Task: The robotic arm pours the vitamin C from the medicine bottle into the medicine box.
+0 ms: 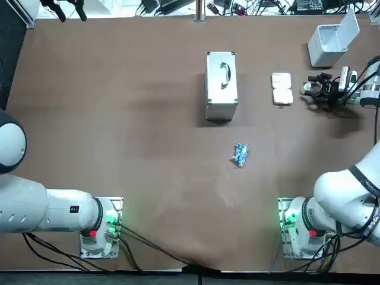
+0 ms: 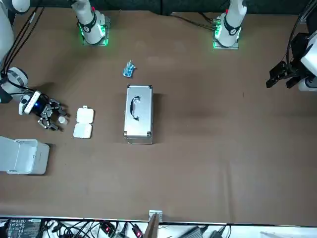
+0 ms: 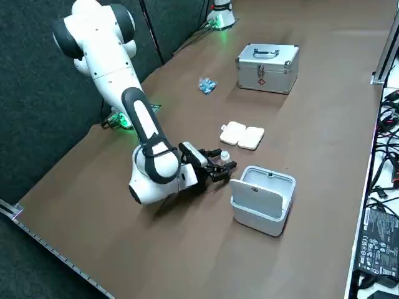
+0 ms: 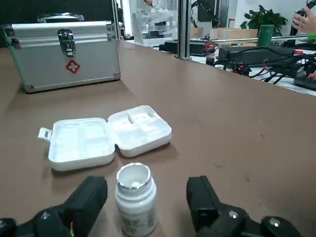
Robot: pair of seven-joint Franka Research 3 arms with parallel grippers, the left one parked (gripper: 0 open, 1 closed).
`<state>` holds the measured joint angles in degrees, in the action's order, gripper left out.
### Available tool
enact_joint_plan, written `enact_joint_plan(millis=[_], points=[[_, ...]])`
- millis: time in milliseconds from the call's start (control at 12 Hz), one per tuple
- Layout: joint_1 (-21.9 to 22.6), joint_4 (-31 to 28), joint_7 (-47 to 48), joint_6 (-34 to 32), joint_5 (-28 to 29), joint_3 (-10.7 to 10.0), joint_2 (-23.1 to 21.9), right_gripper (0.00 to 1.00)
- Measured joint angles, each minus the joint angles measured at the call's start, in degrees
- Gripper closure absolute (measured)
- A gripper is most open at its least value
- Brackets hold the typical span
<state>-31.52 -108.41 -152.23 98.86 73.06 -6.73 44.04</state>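
A small white medicine bottle stands upright on the brown table, its top uncapped. My right gripper is low over the table and open, one finger on each side of the bottle with a gap to it. In the top view the bottle and the gripper are at the far right. Just beyond the bottle lies the white medicine box, lid folded open, compartments showing; it also appears in the top view and the right side view.
A closed silver first-aid case sits mid-table, past the medicine box. A blue blister packet lies nearer the bases. A white bin with a raised lid stands at the far right corner, close to the gripper.
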Motion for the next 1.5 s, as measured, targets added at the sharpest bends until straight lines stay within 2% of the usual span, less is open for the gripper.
enact_joint_plan(millis=[667, 1500], points=[[-0.2, 0.2, -0.6, -0.3, 0.2, 0.0, 1.7, 0.02], [-0.6, 1.2, -0.3, -4.2, 1.8, 0.0, 2.0, 0.13]])
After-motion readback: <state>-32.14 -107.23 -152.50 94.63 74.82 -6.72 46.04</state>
